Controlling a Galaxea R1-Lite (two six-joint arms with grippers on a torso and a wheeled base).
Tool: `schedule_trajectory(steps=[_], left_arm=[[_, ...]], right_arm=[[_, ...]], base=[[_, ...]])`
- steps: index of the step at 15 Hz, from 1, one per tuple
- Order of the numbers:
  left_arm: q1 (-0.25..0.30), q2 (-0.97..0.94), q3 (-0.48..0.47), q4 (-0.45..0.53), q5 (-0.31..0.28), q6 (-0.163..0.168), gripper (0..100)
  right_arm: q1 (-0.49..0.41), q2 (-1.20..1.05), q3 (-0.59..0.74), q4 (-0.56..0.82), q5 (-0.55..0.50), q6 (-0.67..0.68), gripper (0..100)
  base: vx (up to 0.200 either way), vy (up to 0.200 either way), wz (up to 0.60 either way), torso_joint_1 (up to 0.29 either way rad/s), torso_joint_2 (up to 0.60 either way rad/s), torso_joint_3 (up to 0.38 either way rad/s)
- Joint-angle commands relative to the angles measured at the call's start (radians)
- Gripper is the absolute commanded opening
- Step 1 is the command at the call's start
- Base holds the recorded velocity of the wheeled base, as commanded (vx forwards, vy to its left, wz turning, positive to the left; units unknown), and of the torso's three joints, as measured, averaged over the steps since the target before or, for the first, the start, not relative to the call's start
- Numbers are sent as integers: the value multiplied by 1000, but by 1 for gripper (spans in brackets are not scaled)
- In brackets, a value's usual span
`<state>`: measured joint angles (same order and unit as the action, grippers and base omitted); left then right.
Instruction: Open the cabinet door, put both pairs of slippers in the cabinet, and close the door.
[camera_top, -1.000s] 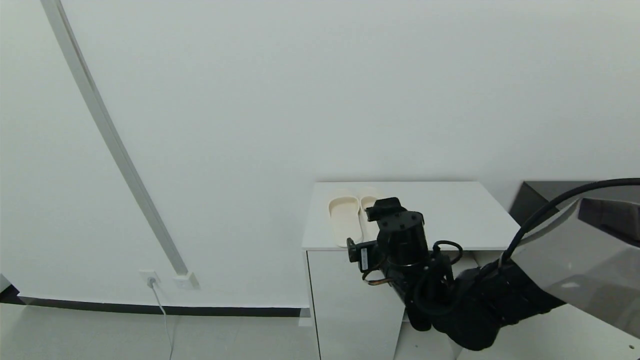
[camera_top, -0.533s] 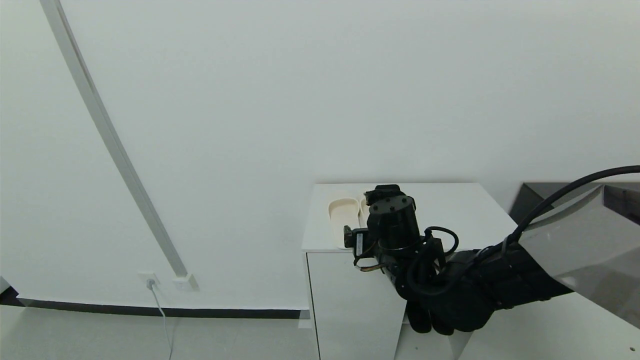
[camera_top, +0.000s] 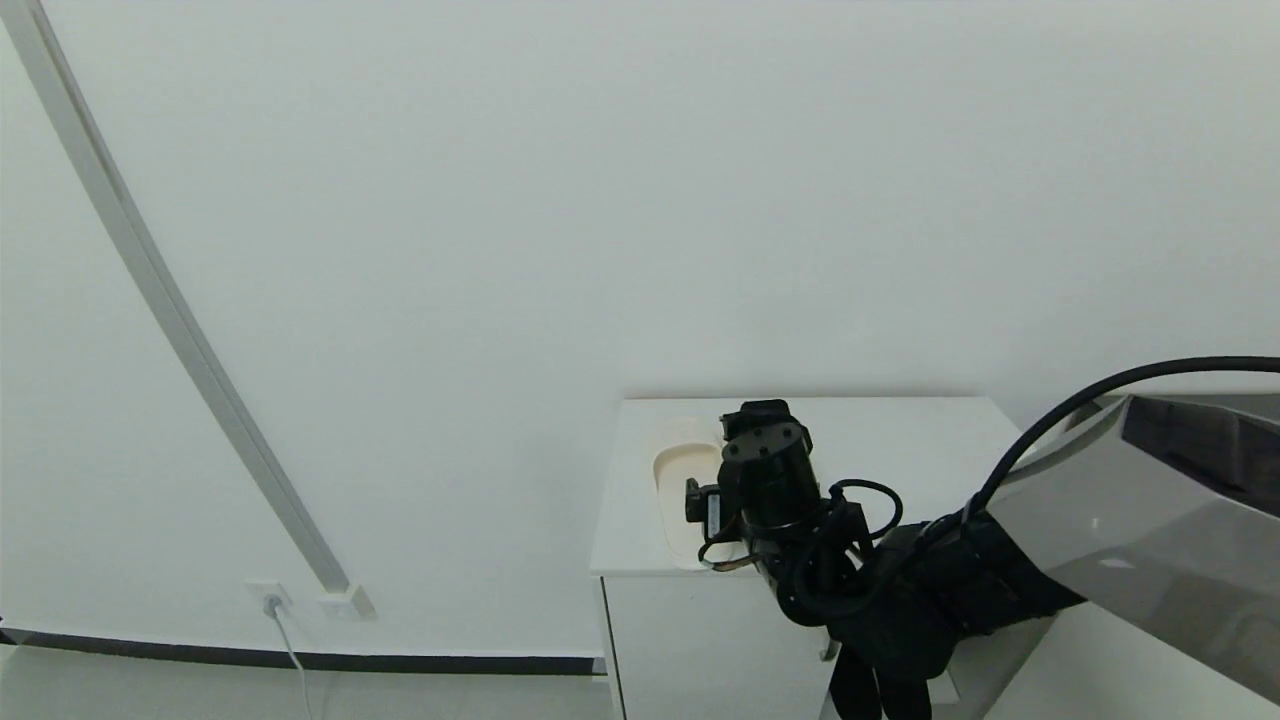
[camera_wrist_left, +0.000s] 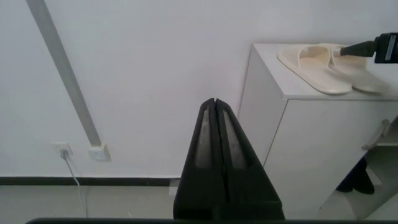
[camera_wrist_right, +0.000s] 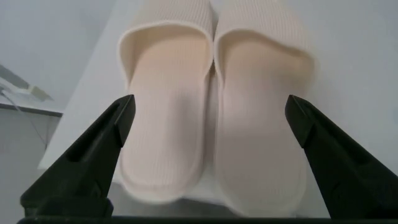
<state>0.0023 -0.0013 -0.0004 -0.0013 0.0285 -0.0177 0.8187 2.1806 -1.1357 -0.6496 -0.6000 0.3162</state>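
Observation:
A pair of cream slippers (camera_top: 683, 487) lies side by side on top of the white cabinet (camera_top: 900, 450), near its left front corner. My right gripper (camera_top: 757, 412) hangs just over them. In the right wrist view the right gripper (camera_wrist_right: 210, 106) is open, with its two fingers spread less wide than the pair of slippers (camera_wrist_right: 214, 106), which shows between them. In the left wrist view my left gripper (camera_wrist_left: 214, 102) is shut and empty, held high to the left of the cabinet (camera_wrist_left: 267, 124), with the slippers (camera_wrist_left: 329, 62) on top. The cabinet door (camera_wrist_left: 323, 149) has a handle (camera_wrist_left: 379, 134).
A dark shape (camera_wrist_left: 357, 180) shows low in the opening beside the door. A grey cable duct (camera_top: 170, 310) runs slantwise down the white wall to a socket (camera_top: 268, 600) with a cord. Bare floor lies left of the cabinet.
The head view has shifted, so the cabinet sits lower in the picture. My right arm has moved left and farther in over the slippers.

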Motion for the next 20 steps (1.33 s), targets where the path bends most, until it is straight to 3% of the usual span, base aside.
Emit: schedule_trajectory(steps=[1, 6, 13, 20], left_arm=[[1, 1, 0, 0, 1, -1, 0], [1, 1, 0, 0, 1, -1, 0], [1, 1, 0, 0, 1, -1, 0], [1, 1, 0, 0, 1, -1, 0]], right_arm=[[7, 21, 10, 1, 0, -2, 100], [-6, 93, -6, -70, 9, -16, 100], [-76, 261, -225, -73, 22, -51, 100], [-104, 304, -302, -102, 45, -78, 100]], base=[[0, 0, 0, 0, 0, 0], [0, 0, 0, 0, 0, 0], [0, 0, 0, 0, 0, 0], [0, 0, 0, 0, 0, 0]])
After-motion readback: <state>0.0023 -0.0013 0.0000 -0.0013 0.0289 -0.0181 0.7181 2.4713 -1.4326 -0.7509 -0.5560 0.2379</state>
